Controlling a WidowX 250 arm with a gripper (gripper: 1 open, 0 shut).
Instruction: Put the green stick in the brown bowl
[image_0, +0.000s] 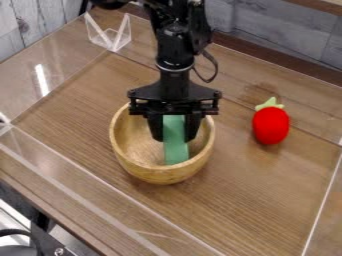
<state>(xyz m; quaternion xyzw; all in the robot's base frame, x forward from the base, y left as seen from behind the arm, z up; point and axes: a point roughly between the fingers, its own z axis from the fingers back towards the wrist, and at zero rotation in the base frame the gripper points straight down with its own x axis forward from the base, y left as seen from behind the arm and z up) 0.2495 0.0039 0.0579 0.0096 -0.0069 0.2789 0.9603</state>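
Fingers (174, 117) pinch flat bright-green stick (175, 143).

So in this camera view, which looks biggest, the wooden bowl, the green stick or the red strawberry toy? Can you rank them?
Largest to smallest, as they appear:
1. brown bowl, clearly the widest.
2. green stick, held in the gripper and reaching down into the bowl; its upper end is hidden.
3. red strawberry toy, shorter than the stick but plumper, so these two are close.

You see the gripper (174, 116) pointing straight down over the brown bowl (134, 160), its fingers clamped on the top end of the green stick (177, 142). The stick hangs upright, its lower end down inside the bowl. A red strawberry toy (271, 124) sits on the wooden table (80, 90) to the bowl's right, apart from it.
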